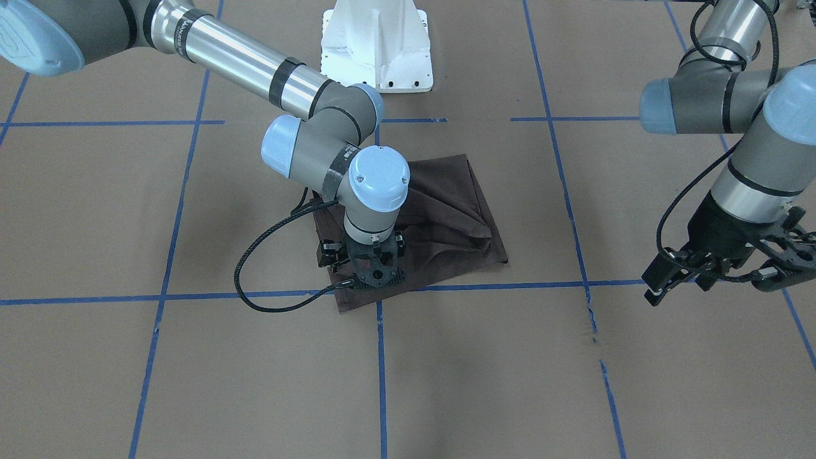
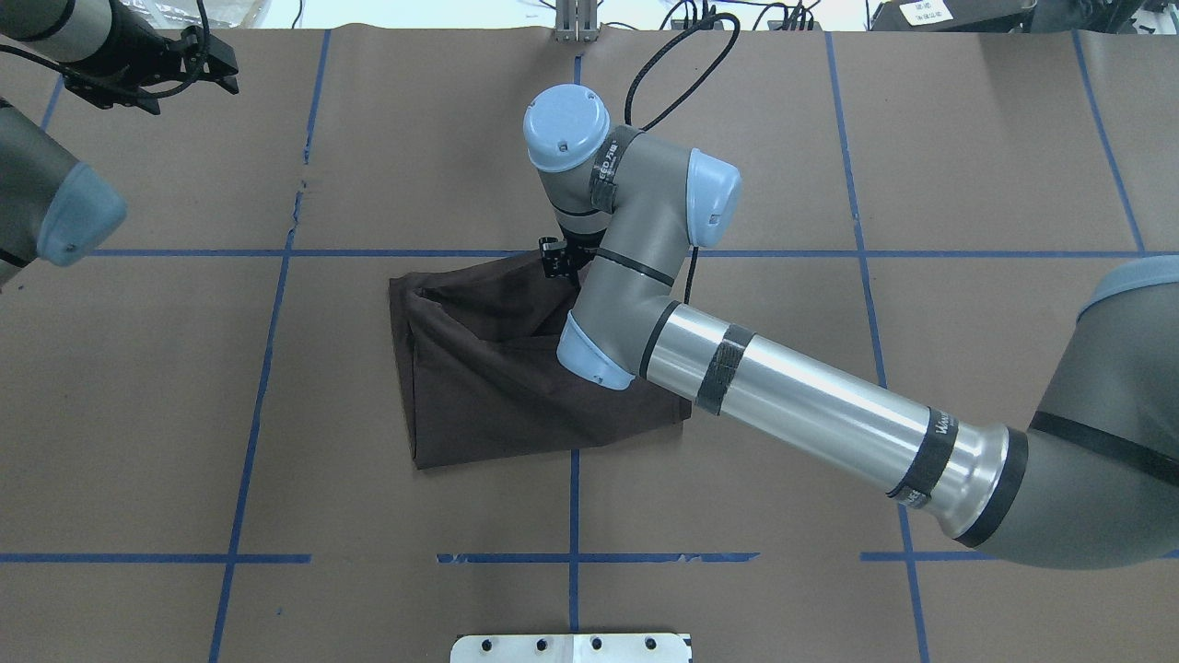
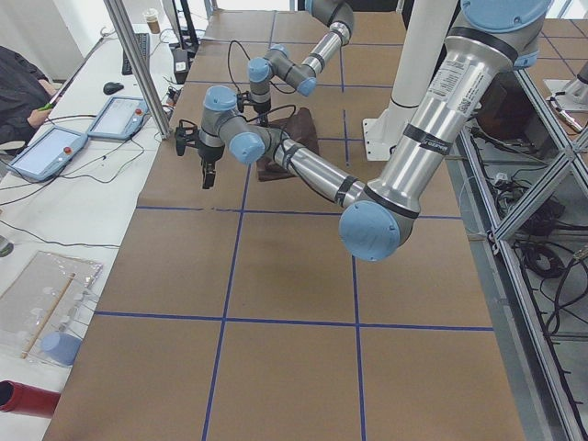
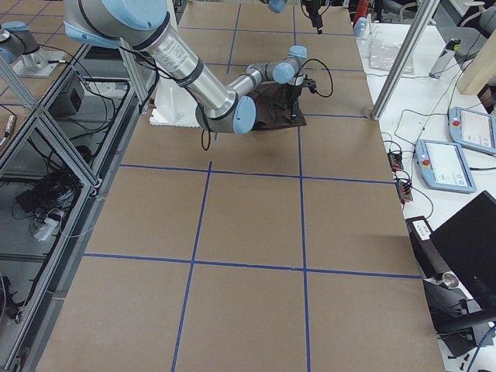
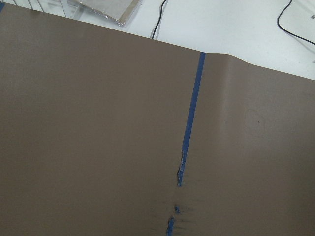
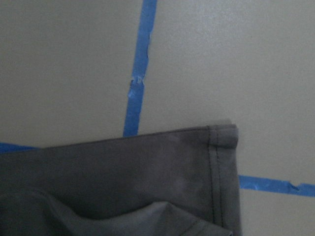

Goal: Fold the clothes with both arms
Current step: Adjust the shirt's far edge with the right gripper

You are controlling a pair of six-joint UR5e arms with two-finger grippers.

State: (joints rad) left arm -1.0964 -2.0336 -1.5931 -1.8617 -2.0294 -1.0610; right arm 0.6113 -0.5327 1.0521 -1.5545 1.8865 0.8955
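Note:
The dark brown shirt (image 1: 446, 210) (image 2: 479, 387) lies folded into a rough rectangle at the middle of the table, with some creases across it. My right gripper (image 1: 374, 277) points straight down onto the shirt's corner farthest from the robot base, and its linkages look spread, so it seems open. From overhead the wrist hides most of the right gripper (image 2: 553, 258). The right wrist view shows a hemmed shirt corner (image 6: 147, 167) lying flat on the paper. My left gripper (image 1: 714, 277) (image 2: 184, 69) hangs open and empty above bare table, far off to the robot's left.
Brown paper with a blue tape grid (image 1: 380, 357) covers the table. The white pedestal (image 1: 376, 44) stands at the robot's side. Beyond the far edge, a side bench holds tablets (image 3: 46, 152) and cables, and a person (image 3: 23, 92) sits there.

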